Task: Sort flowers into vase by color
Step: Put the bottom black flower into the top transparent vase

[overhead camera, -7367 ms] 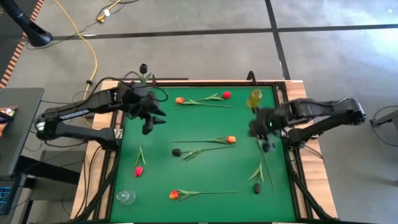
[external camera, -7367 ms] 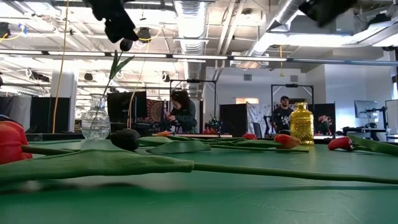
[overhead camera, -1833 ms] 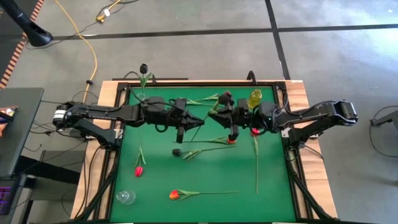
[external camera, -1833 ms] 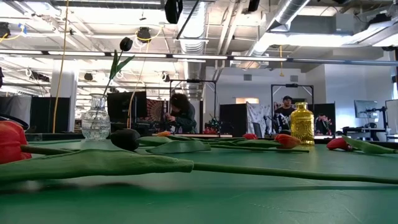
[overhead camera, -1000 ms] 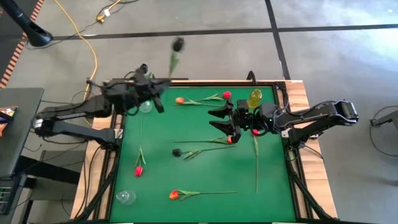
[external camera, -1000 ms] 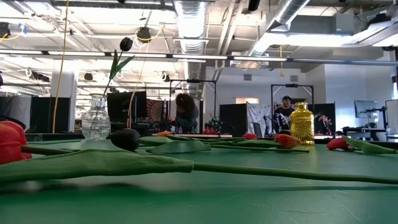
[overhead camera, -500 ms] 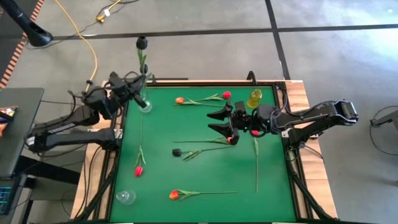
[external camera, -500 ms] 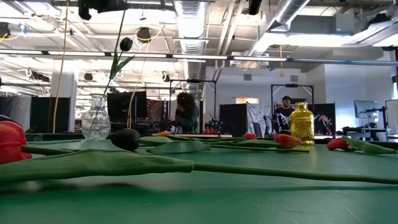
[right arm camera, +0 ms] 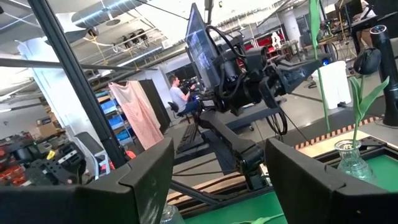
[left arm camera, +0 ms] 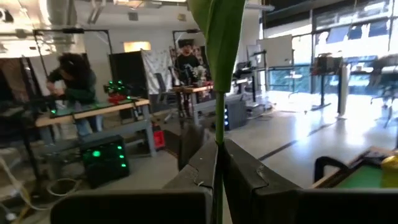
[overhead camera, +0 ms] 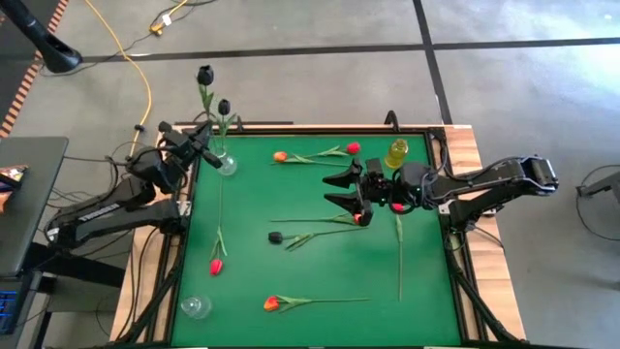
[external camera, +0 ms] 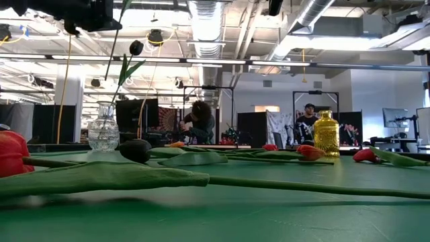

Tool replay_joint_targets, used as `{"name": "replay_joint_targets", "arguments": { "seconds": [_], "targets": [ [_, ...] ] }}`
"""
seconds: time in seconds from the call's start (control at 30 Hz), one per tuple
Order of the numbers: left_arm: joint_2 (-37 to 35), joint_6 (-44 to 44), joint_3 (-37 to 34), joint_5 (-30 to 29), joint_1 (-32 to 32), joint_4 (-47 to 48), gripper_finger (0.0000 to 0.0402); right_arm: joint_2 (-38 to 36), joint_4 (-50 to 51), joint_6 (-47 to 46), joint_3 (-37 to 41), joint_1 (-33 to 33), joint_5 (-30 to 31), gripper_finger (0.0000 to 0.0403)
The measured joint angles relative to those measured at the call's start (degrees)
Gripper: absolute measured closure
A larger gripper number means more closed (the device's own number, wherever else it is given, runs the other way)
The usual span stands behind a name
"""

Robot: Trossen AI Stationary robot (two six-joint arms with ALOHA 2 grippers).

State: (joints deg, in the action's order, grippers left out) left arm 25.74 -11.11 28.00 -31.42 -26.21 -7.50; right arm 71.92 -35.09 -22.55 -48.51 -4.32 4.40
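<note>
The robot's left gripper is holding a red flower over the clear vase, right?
Not quite: the flower is black, not red. In the high view the left gripper is shut on a black tulip by its stem, above the clear vase.

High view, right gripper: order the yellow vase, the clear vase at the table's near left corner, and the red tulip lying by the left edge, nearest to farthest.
From the right gripper, open over mid-table:
1. Yellow vase, by the far edge, on the right arm's side.
2. Red tulip, by the left edge.
3. Clear vase, at the near left corner.
</note>
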Motion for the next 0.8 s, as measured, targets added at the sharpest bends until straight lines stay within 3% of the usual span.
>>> {"name": "replay_joint_targets", "arguments": {
  "seconds": [0.27, 0.43, 0.8],
  "targets": [
    [0.04, 1.75, -4.29, -0.75, -2.9, 0.07, 0.04, 0.0, 0.02, 0.02, 0.0, 0.02, 0.02, 0.0124],
    [0.07, 1.17, -7.6, -0.34, -4.71, -6.79, 0.04, 0.0, 0.27, 0.02, 0.0, 0.02, 0.02, 0.0124],
    [0.07, 2.94, -12.4, 0.72, -8.76, -12.15, 0.04, 0.0, 0.44, 0.02, 0.0, -0.09, 0.04, 0.0124]
  ]
}}
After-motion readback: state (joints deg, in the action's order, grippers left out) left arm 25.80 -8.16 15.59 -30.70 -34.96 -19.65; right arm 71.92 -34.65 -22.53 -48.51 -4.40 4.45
